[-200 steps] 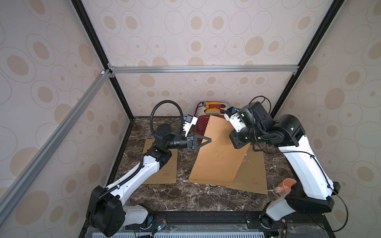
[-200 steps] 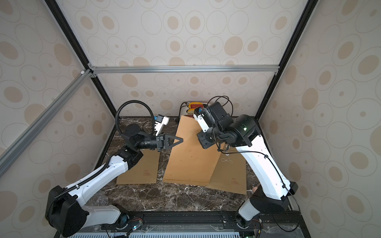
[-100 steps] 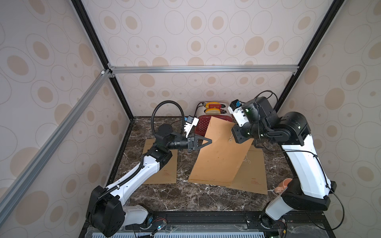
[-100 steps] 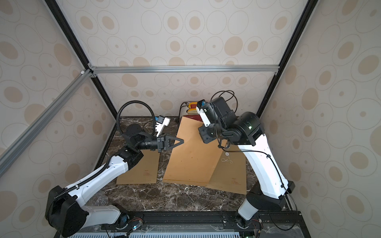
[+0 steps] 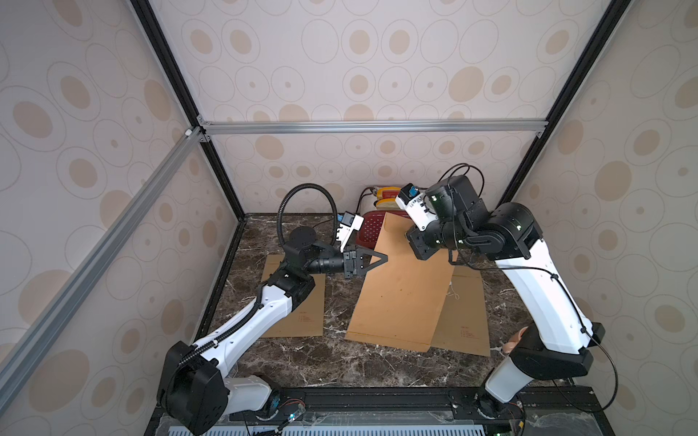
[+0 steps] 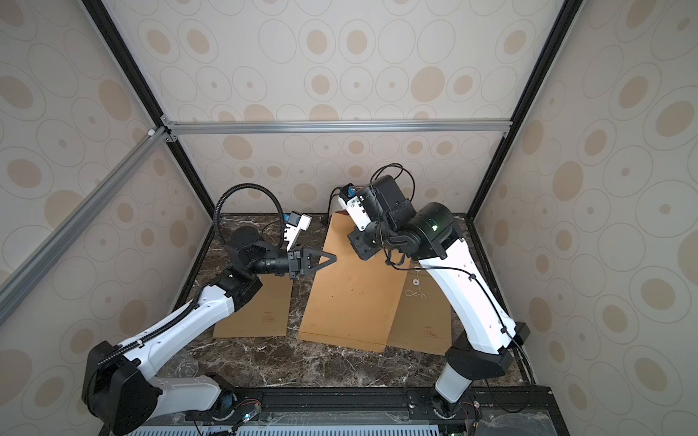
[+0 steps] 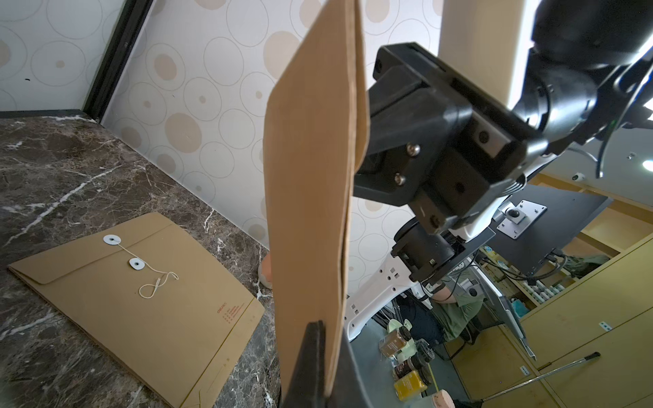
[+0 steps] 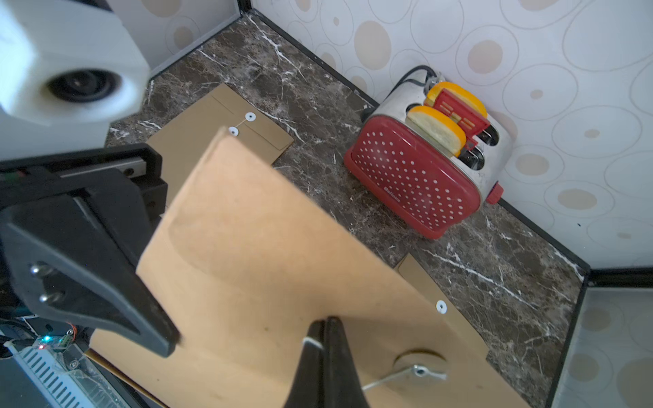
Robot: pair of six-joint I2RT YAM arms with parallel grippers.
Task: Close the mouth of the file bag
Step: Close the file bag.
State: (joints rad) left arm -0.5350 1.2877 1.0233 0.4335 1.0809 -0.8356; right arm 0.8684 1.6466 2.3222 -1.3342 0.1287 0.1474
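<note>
Dark marble table (image 5: 332,364) bearing a red, white-dotted toaster (image 8: 417,176), a flat brown paper envelope (image 5: 298,307) and a second flat envelope (image 5: 466,319).

At the back of my tabletop (image 5: 332,362) stands a red toaster (image 8: 417,176) with white dots, two yellow-edged bread slices (image 8: 436,129) upright in its slots. The left envelope (image 5: 302,305) and the right envelope (image 5: 464,321) lie flat on the dark marble, well apart, each brown with white button closures.
</note>
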